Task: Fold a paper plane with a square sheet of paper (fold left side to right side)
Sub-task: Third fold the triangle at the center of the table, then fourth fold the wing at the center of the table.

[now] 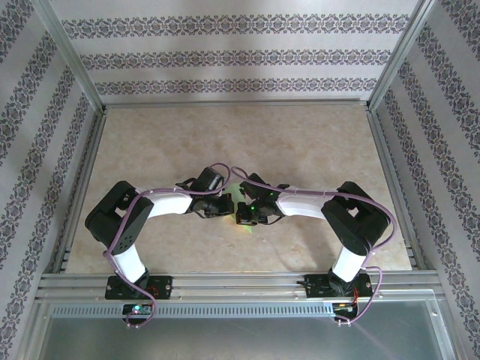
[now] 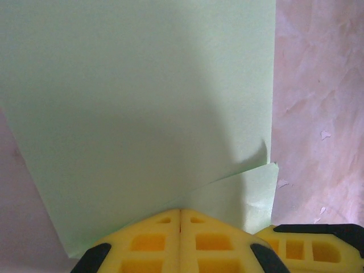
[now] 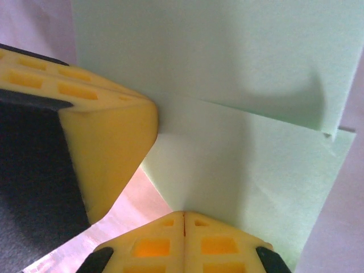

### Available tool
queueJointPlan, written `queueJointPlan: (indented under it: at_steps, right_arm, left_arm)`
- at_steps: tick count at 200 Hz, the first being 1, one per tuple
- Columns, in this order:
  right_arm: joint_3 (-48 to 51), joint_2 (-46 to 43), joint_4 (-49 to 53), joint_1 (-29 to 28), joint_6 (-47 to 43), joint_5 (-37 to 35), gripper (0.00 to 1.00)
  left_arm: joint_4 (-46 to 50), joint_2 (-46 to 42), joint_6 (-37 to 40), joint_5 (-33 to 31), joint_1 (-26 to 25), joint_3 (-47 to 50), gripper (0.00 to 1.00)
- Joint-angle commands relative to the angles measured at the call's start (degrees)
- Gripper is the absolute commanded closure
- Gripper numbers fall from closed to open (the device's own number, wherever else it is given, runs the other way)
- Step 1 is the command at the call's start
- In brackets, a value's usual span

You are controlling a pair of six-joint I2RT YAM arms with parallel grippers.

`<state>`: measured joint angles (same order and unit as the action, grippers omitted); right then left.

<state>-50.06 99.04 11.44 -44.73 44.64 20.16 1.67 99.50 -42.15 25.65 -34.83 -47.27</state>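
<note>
Both my left gripper (image 2: 181,222) and right gripper (image 3: 183,224) are closed, tips set against the square sheet of paper (image 2: 136,102). It lies partly folded on the table (image 2: 318,85), between my arms. I judge it thin, light, easily creased and prone to sliding. Best pressed flat, and taken only at a free edge.

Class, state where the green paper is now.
The green paper lies centrally on the table in the top view, between the left claw and right claw.
</note>
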Motion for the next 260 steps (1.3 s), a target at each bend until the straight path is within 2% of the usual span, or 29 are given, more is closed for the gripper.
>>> queueJointPlan:
  at_steps: [1, 76, 110, 133, 151, 189, 221, 260]
  right_arm:
    - [2.51, -0.66, 3.66, 0.25, -0.34, 1.31, 1.00]
    - [7.58, -6.30, 7.69, 0.44, -0.92, 1.14, 1.00]
    - [8.67, -12.67, 9.73, 3.52, -4.16, 1.00, 1.00]
    - [8.16, -17.24, 9.49, 7.09, -8.42, 1.31, 0.87]
    - [7.83, -18.78, 7.13, 10.44, -11.64, 2.52, 0.73]
    - [6.42, -16.77, 0.44, 13.36, -17.23, 5.62, 0.52]
    - [4.42, -11.26, -3.99, 12.92, -20.41, 6.60, 0.51]
    - [1.59, -4.56, -7.34, 11.52, -20.83, 7.24, 0.52]
  left_arm:
    - [4.81, 2.74, 1.85, -3.91, -0.22, 0.39, 0.94]
    - [5.75, 3.15, 2.53, -4.06, -0.10, -0.31, 0.95]
    - [6.15, 2.36, 2.52, -3.14, -0.15, -1.09, 0.94]
    - [5.05, 0.71, 1.54, -0.58, -0.15, -2.55, 0.87]
    - [4.01, -1.45, 0.47, 1.03, -0.15, -3.79, 0.78]
    - [3.45, -8.09, -0.74, -0.74, 1.43, -3.66, 0.63]
    - [4.68, -13.10, -0.45, -5.69, 4.49, -0.78, 0.54]
    - [2.51, -15.15, -2.96, -4.38, 8.32, 2.06, 0.52]
